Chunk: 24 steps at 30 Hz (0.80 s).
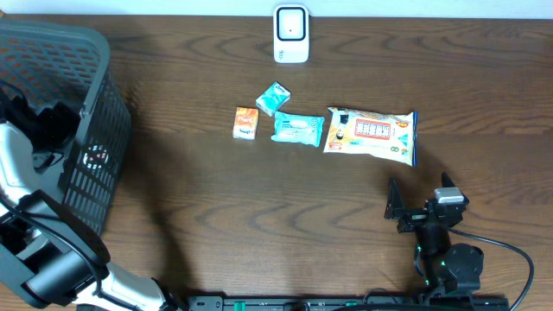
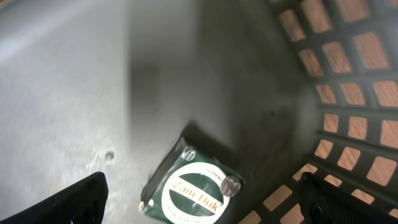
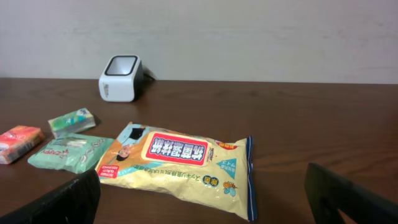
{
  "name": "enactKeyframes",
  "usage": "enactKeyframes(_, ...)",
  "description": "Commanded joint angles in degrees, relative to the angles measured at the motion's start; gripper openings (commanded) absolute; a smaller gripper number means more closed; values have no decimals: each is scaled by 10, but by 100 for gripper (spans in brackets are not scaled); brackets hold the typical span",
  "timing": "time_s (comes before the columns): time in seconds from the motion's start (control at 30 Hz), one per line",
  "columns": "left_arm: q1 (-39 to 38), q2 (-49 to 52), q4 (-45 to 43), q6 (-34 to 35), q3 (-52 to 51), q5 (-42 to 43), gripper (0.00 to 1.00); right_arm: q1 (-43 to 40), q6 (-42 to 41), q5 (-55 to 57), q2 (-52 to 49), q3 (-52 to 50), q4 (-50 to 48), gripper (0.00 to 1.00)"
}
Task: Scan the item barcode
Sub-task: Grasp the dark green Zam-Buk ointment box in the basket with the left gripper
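Checkout bench: scanner (image 1: 291, 33), basket (image 1: 111, 95), packaged goods (image 1: 370, 131) (shop-like).

We read one wording with fair confidence. The green box (image 2: 189, 186) lies on the floor of the basket (image 2: 348, 93), close to its lattice wall. Its round white label carries yellowish script that looks to us like "Zam Buk".

The yellow packet (image 3: 180, 163) lies right of the middle of the table (image 3: 323, 124). It bears a red panel with a row of large white Japanese characters and a line of blue Japanese print beneath, but we cannot make out the single characters. The mint-green packet (image 3: 68, 151) just left of it has dark print too small for us to read.
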<state>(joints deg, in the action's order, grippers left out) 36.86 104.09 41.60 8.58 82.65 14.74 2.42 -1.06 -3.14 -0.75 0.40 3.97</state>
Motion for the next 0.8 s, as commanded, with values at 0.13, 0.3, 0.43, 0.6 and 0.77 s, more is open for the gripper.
enactKeyframes(0.13, -20, -3, -5, -82, -21, -5, 96, -2, -6, 0, 1, -1, 2, 99)
enactKeyframes(0.3, -21, -3, -16, -88, -38, -28, 96, -2, -6, 0, 1, -1, 2, 99)
enactKeyframes(0.43, -21, 3, -30, -90, -57, -28, 96, -2, -6, 0, 1, -1, 2, 99)
enactKeyframes(0.6, -24, 27, -30, -101, -58, -27, 92, -2, -6, 0, 1, -1, 2, 99)
enactKeyframes(0.77, -37, 60, -25, -131, -58, -24, 91, -2, -6, 0, 1, -1, 2, 99)
